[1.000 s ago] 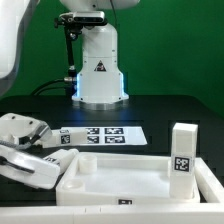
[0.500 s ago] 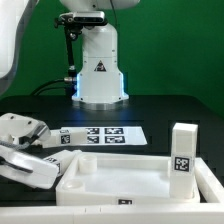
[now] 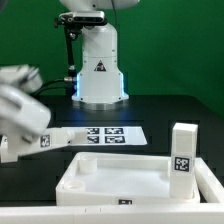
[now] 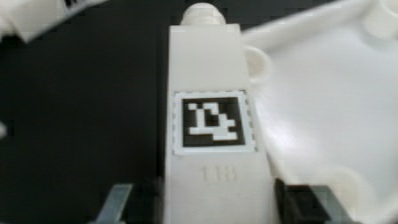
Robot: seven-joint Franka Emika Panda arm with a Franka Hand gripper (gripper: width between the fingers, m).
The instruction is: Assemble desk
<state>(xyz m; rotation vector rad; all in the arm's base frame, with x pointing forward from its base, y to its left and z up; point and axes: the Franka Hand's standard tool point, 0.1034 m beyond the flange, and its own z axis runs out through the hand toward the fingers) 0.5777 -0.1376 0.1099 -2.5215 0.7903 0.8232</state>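
Firmly, end effector (image 4: 208, 205) grips leg (image 4: 210, 90) near marker board (image 3: 105, 133).

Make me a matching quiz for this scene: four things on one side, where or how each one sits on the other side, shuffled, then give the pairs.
Things:
1 desk top
2 marker board
3 gripped leg
4 standing leg

States:
A upright, at the exterior view's right
B clamped in the gripper
C flat on the table, tags up
D front of the exterior view, rim up

Pairs: 1-D, 2-C, 3-B, 4-A
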